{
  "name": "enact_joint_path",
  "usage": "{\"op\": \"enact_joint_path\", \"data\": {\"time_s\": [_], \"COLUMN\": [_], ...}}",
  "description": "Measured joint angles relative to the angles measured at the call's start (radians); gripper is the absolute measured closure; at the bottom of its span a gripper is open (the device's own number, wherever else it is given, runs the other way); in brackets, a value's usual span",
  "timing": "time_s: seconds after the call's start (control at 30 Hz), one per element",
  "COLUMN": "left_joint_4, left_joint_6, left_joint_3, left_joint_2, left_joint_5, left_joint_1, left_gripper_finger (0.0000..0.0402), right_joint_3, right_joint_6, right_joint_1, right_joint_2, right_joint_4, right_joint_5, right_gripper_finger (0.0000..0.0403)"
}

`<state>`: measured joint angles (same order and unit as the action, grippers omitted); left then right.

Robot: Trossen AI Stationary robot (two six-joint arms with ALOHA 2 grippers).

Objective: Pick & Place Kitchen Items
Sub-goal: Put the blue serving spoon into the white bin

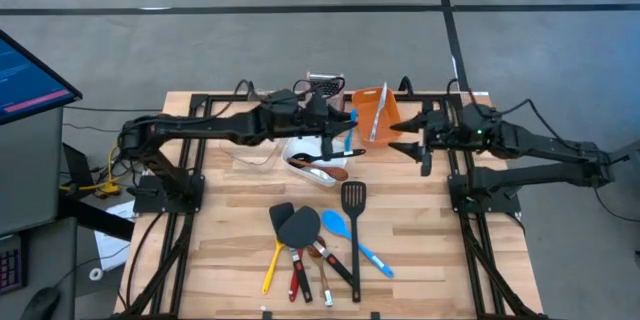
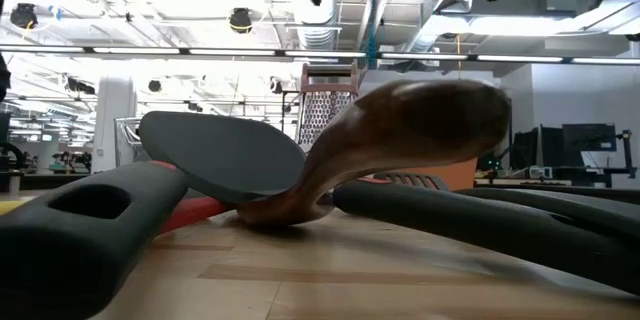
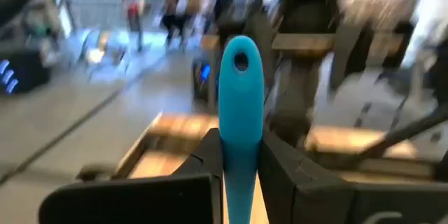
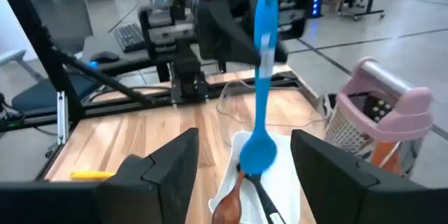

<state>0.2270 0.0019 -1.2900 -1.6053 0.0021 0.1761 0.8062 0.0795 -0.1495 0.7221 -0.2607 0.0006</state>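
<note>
Left gripper [image 3: 240, 161] clamped on blue spoon [image 4: 262, 77] handle, bowl hanging down over white tub [image 1: 300, 150], likely for drop among 2 utensils already inside. Right gripper [image 4: 241, 175] fingers apart, waiting at tub's 3 o'clock. Remaining utensils [image 1: 315, 245] lie at tub's 6 o'clock.

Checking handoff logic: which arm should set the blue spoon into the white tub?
Left. The left gripper is shut on the blue spoon, hanging bowl-down right above the white tub. The right gripper is open, empty, off to the side.
</note>
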Motion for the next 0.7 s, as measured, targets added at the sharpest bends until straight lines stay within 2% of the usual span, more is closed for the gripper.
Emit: {"op": "enact_joint_path", "data": {"time_s": [0.1,0.27,0.47,0.7], "left_joint_4": [-0.181,-0.336,-0.397,-0.452], "left_joint_6": [0.002,0.043,0.128,0.133], "left_joint_3": [0.000,0.000,0.000,0.000], "left_joint_2": [0.046,0.065,0.014,-0.085], "left_joint_5": [-0.045,-0.124,-0.169,-0.207], "left_joint_1": [0.009,0.012,0.017,0.028], "left_gripper_finger": [0.0369,0.0369,0.0369,0.0369], "right_joint_3": [0.000,0.000,0.000,0.000], "right_joint_6": [0.000,0.000,0.000,0.000], "right_joint_1": [-0.020,-0.048,-0.061,-0.061], "right_joint_2": [-0.029,-0.044,-0.024,0.011], "right_joint_4": [-0.001,0.010,0.006,0.005], "right_joint_5": [0.001,0.000,0.000,0.000], "right_gripper_finger": [0.0195,0.0210,0.0224,0.0232]}}
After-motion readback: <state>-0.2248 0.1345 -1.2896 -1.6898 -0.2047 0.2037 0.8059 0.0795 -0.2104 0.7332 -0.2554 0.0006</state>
